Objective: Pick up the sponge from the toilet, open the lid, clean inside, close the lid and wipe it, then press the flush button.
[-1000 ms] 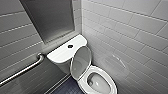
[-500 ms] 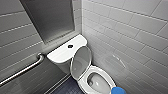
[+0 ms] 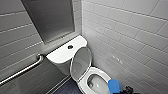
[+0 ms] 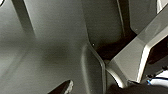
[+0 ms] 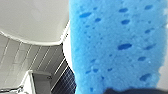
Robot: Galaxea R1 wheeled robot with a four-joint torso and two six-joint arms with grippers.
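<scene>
Right gripper: enters low at the bottom right corner of the head view, dark and mostly cut by the frame edge. Clamps the sponge by its lower end and holds it upright. Hangs at the near right side of the toilet, with the sponge overlapping the rim; touching or just above, cannot tell. In the right wrist view, looks up the sponge at close range, pores plain, with a white curved toilet surface beside it and dark blue floor beyond.

Left gripper: open or closed, cannot tell.

Lid: stands raised, tilted back toward the tank, and leaves the oval bowl open.

Flush button: sits in the middle of the tank cover, well apart from the sponge.

Tiled wall: runs close along the bowl's far side on the picture's right, near the gripper, with little room there.

Grab bar: slants along the opposite wall, well apart from the bowl, with a strip of dark floor between bar and bowl.
</scene>
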